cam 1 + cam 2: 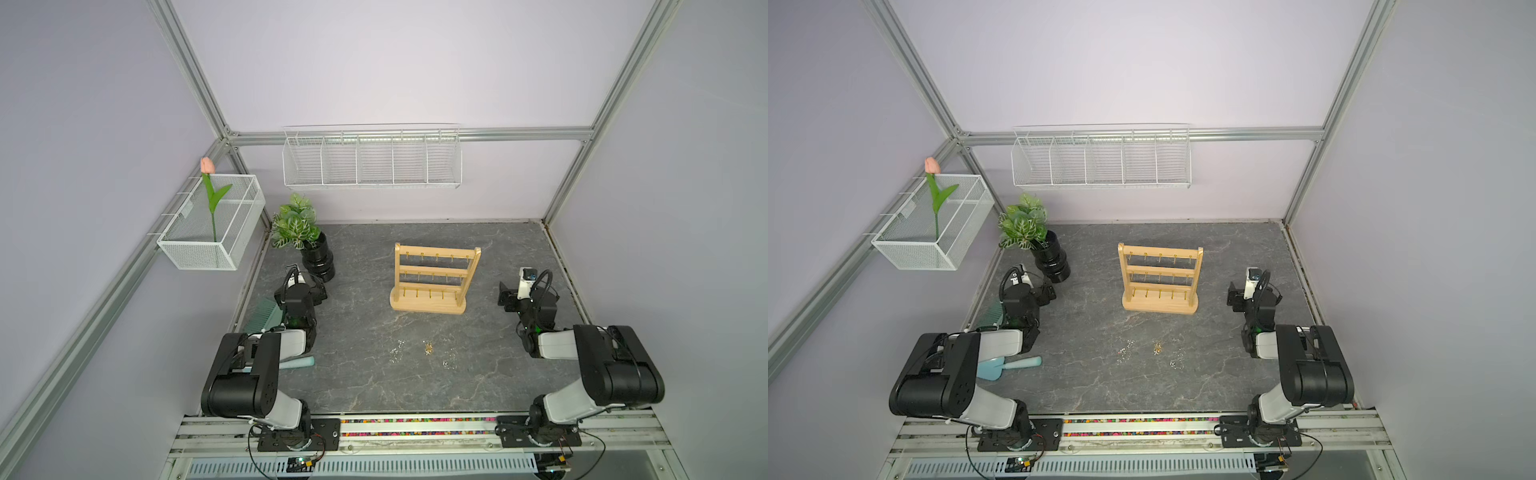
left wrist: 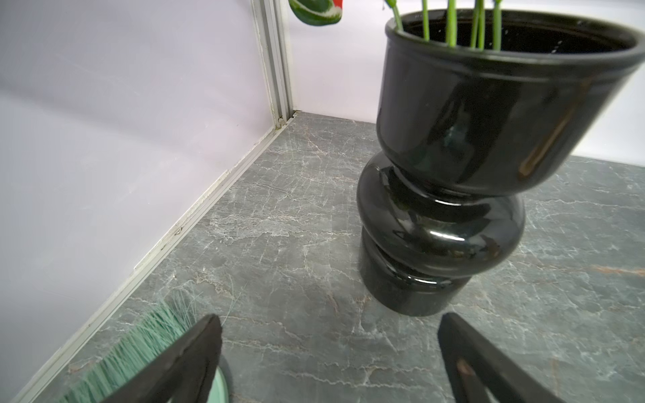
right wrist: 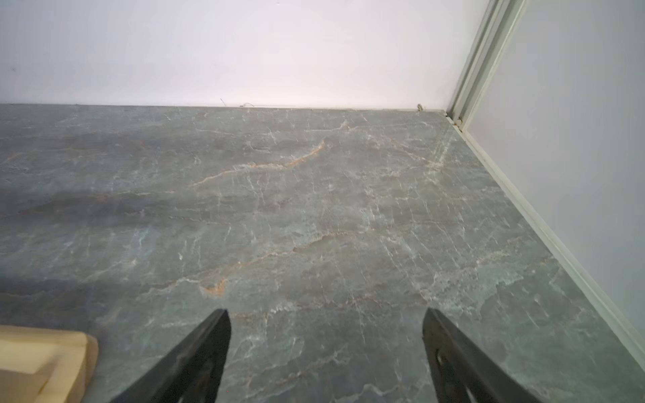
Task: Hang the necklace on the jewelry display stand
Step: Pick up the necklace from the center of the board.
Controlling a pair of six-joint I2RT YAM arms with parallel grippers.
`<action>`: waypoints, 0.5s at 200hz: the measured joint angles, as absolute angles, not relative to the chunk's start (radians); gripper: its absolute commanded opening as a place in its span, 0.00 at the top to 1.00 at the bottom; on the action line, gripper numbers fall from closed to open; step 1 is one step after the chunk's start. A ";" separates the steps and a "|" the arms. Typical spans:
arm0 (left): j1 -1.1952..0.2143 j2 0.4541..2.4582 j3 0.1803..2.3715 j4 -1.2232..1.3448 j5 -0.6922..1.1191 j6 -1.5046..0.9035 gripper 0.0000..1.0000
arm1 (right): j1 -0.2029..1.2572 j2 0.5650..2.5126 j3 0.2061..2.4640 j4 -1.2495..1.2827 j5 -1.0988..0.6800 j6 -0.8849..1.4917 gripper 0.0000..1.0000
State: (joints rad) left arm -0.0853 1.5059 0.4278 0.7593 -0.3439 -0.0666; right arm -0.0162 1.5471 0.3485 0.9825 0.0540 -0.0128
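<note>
Left gripper (image 2: 330, 321) splayed to its widest, nothing between the jaws, touching nothing. Well to the left of the jewelry display stand (image 1: 428, 305), facing a black vase (image 2: 443, 223). Right gripper (image 3: 326, 314) spread nearly as wide, likewise empty, hovering above the bare table (image 3: 314, 209) to the right of the stand, near its base corner. Necklace (image 1: 428, 348) flat on the table in front of the stand, visible only as small glints, well apart from both grippers.

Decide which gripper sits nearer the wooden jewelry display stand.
Right. The right gripper is open beside one end of the jewelry display stand base, apart from it. The left gripper is open farther off, next to the black vase.
</note>
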 measured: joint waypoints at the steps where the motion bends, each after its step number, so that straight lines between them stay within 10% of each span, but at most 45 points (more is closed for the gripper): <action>1: -0.085 1.506 0.428 0.759 -0.344 -0.067 0.01 | -0.016 1.547 0.348 0.982 0.054 -0.013 0.11; 100: -0.085 1.506 0.428 0.759 -0.344 -0.067 0.01 | -0.016 1.547 0.248 1.099 0.027 -0.033 0.11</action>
